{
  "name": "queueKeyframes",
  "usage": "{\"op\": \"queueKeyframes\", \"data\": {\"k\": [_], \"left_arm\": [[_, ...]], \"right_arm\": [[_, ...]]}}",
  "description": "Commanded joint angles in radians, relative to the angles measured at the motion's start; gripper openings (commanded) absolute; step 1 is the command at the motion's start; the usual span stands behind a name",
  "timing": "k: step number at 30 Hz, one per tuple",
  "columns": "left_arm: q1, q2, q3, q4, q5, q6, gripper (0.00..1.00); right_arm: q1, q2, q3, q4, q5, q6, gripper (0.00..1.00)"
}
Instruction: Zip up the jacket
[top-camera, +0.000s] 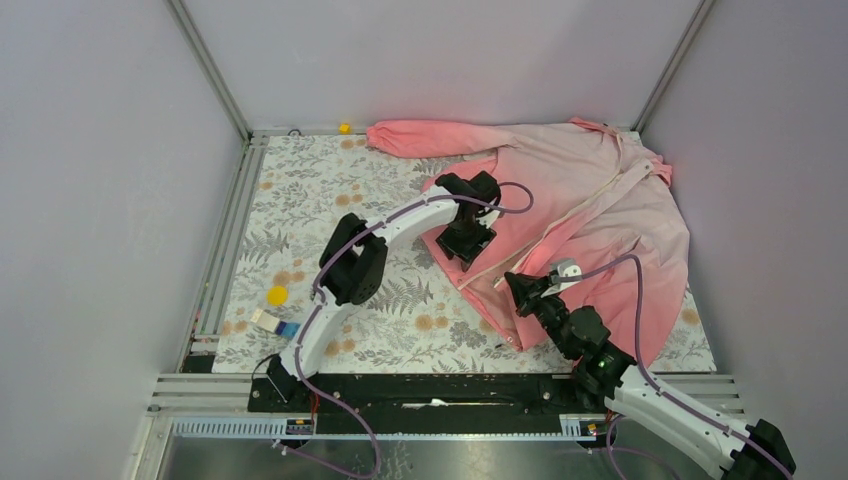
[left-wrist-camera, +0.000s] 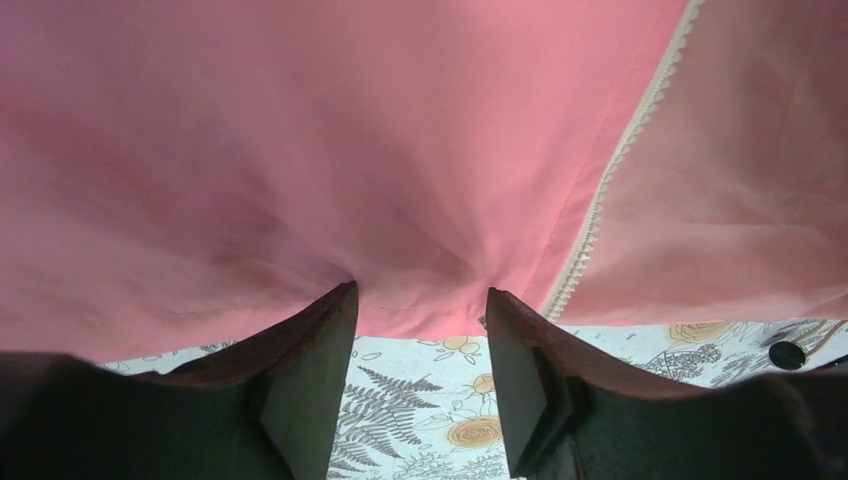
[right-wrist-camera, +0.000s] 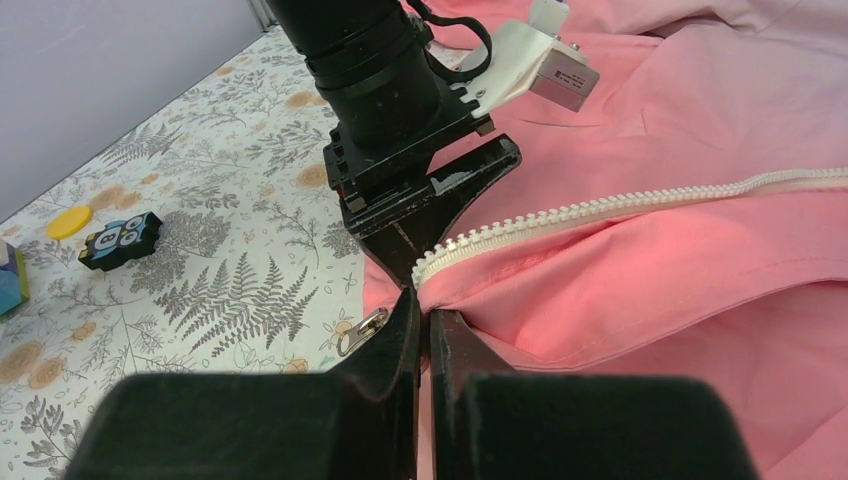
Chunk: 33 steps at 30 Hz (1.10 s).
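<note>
The pink jacket (top-camera: 610, 220) lies spread at the back right of the table, its front open. Its white zipper (right-wrist-camera: 620, 207) runs along one front edge. My left gripper (top-camera: 465, 250) is at the hem of the left front panel. In the left wrist view it (left-wrist-camera: 420, 295) is open, the hem edge lying at its tips, a zipper edge (left-wrist-camera: 610, 190) to the right. My right gripper (right-wrist-camera: 425, 305) is shut on the jacket's hem at the bottom end of the zipper. The metal zipper pull (right-wrist-camera: 362, 330) hangs just left of its fingers.
The floral tablecloth (top-camera: 330, 190) covers the table. A yellow disc (top-camera: 277, 295) and a small blue-and-white block (top-camera: 272, 322) lie near the front left. A yellow cube (top-camera: 344, 128) sits at the back edge. A black owl block (right-wrist-camera: 120, 240) shows in the right wrist view.
</note>
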Motion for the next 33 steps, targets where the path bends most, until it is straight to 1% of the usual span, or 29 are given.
{"op": "queueKeyframes", "data": {"k": [1, 4, 6, 11, 15, 19, 22, 26, 30, 33], "left_arm": [[-0.031, 0.002, 0.056, -0.032, -0.053, -0.025, 0.57], [-0.061, 0.003, 0.074, -0.038, -0.094, -0.04, 0.63], [-0.075, 0.021, 0.095, -0.056, -0.14, -0.05, 0.65], [-0.079, 0.051, 0.099, -0.063, -0.177, -0.061, 0.63], [-0.08, 0.06, 0.083, -0.052, -0.179, -0.062, 0.63], [-0.081, 0.069, 0.058, -0.029, -0.177, -0.06, 0.59], [-0.082, 0.081, 0.036, -0.007, -0.153, -0.062, 0.58], [-0.084, 0.088, -0.008, 0.027, -0.124, -0.062, 0.53], [-0.084, 0.092, -0.001, 0.028, -0.123, -0.059, 0.34], [-0.086, 0.078, 0.019, 0.028, -0.12, -0.06, 0.24]], "right_arm": [[0.0, 0.008, -0.004, 0.075, -0.012, 0.004, 0.0], [0.001, 0.012, -0.003, 0.078, -0.015, 0.007, 0.0], [0.001, 0.014, -0.004, 0.078, -0.015, 0.007, 0.0], [0.001, 0.008, -0.003, 0.078, -0.015, 0.009, 0.0], [0.001, 0.01, -0.003, 0.078, -0.015, 0.009, 0.0], [0.001, 0.018, -0.003, 0.084, -0.017, 0.01, 0.0], [0.0, 0.026, -0.004, 0.086, -0.016, 0.01, 0.0], [0.001, 0.03, -0.004, 0.087, -0.015, 0.01, 0.0], [0.0, 0.033, -0.004, 0.089, -0.017, 0.011, 0.0], [0.001, 0.037, -0.004, 0.089, -0.017, 0.01, 0.0]]}}
